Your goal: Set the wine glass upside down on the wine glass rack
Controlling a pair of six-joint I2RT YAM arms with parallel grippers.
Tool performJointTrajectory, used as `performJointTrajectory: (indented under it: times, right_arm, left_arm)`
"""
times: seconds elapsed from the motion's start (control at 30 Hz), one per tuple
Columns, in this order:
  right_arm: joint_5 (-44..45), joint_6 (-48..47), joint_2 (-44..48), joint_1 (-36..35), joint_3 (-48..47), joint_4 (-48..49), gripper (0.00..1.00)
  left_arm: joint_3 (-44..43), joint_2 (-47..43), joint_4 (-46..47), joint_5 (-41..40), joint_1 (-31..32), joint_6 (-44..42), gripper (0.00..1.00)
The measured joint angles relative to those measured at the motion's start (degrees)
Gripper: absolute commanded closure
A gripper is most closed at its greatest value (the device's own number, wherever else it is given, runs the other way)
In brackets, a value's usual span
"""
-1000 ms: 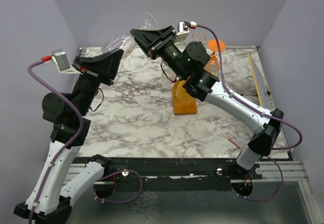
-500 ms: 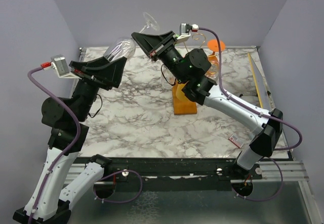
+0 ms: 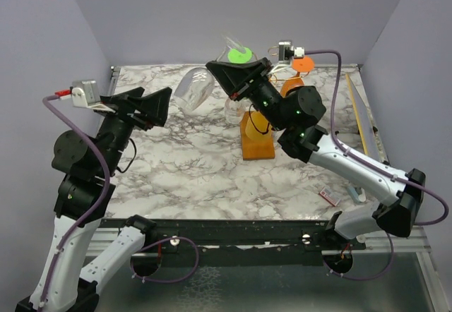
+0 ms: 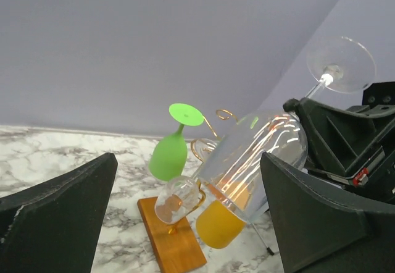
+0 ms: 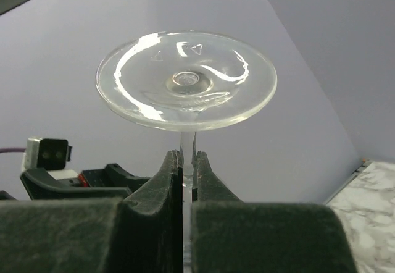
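Observation:
The clear wine glass [image 3: 193,90] hangs tilted in the air, bowl down-left and foot [image 5: 185,78] up. My right gripper [image 3: 220,78] is shut on its stem [image 5: 187,143]. Left of the bowl [image 4: 262,155], my left gripper [image 3: 164,106] is open and holds nothing; the bowl lies just beyond its fingertips. The wine glass rack [image 3: 256,141] stands behind the glass, with gold wire arms [image 4: 210,144] on a brown wooden base [image 4: 176,248]. A green glass [image 4: 168,157], a yellow glass [image 4: 219,225] and a small clear glass [image 4: 176,200] hang on it upside down.
An orange glass foot [image 3: 302,63] shows at the far side of the rack. A thin yellow stick [image 3: 358,111] lies along the right edge of the marble table [image 3: 183,164]. Small items [image 3: 330,195] sit near the front right. Purple walls close in three sides.
My left gripper opened, let go of the glass bowl and drew back to the left. The right arm carried the glass by its stem rightward, close to the rack.

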State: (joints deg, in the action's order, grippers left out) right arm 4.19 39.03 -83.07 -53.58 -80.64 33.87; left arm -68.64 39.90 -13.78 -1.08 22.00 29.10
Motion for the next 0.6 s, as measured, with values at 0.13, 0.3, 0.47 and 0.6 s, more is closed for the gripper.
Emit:
performJointTrajectory:
  times: [0.13,0.3,0.47,0.6]
  right_arm:
    - [-3.9,-7.6,4.6,0.0,3.5,-0.2,0.99]
    - [-10.5,-18.7,6.9,0.0,4.9,-2.2,0.99]
    - [-15.6,-28.4,7.1,0.0,5.4,-6.5,0.99]
    - [-19.5,-32.0,7.1,0.0,5.4,-8.8,0.99]
  left_arm:
    - [-2.6,-1.4,-1.4,-0.7,0.0,-2.4,0.01]
    - [-5.9,-1.3,-1.3,2.4,0.0,-2.4,0.01]
    - [-9.0,2.4,-1.2,10.3,0.0,-1.5,0.01]
    - [-8.2,5.2,0.5,18.6,0.0,-1.9,0.09]
